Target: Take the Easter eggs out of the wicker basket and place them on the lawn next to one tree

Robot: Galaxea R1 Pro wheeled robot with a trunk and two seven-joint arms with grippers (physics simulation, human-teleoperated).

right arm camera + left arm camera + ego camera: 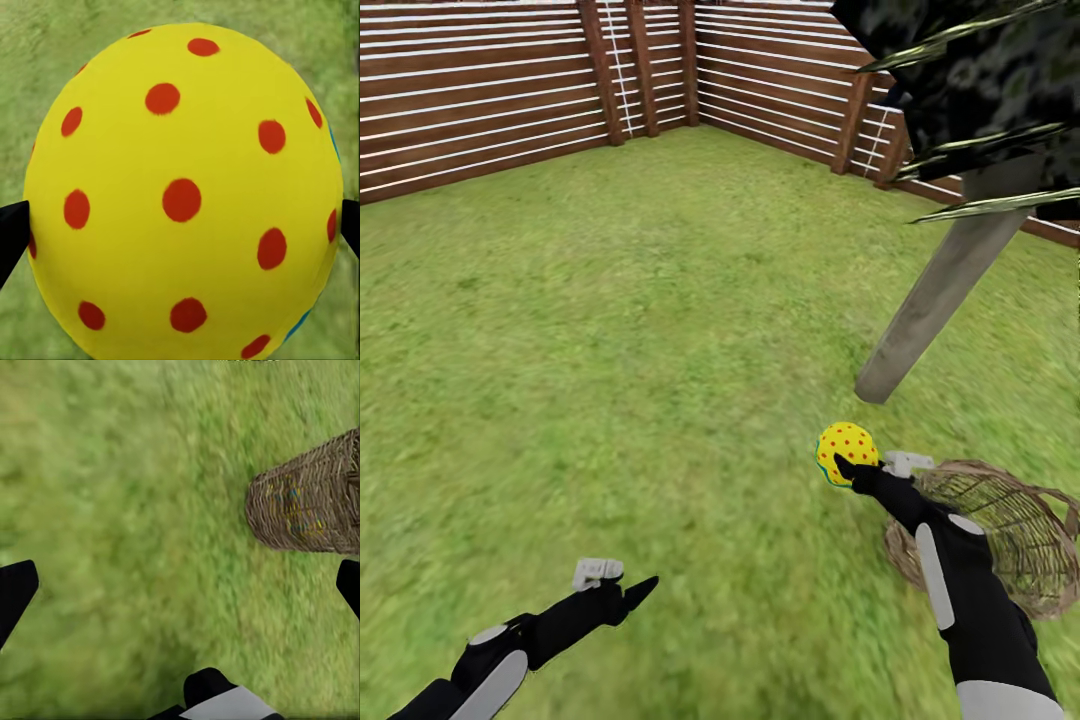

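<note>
Right claw (pixel 847 462) grips a yellow egg (pixel 847 449) above the lawn (pixel 660 350).
Left claw (pixel 622 583) gapes wide; basket (pixel 1000 535) beside tree (pixel 930 300).

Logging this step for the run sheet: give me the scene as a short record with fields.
right gripper: shut on a yellow egg, held above the lawn
left gripper: open, empty, low over the grass
wicker basket: beside the right arm; coloured flecks show through its weave in the left wrist view
tree: trunk just beyond the egg
fence: along the far edge

2 black arms (pixel 960 590), grey-white panels
</note>
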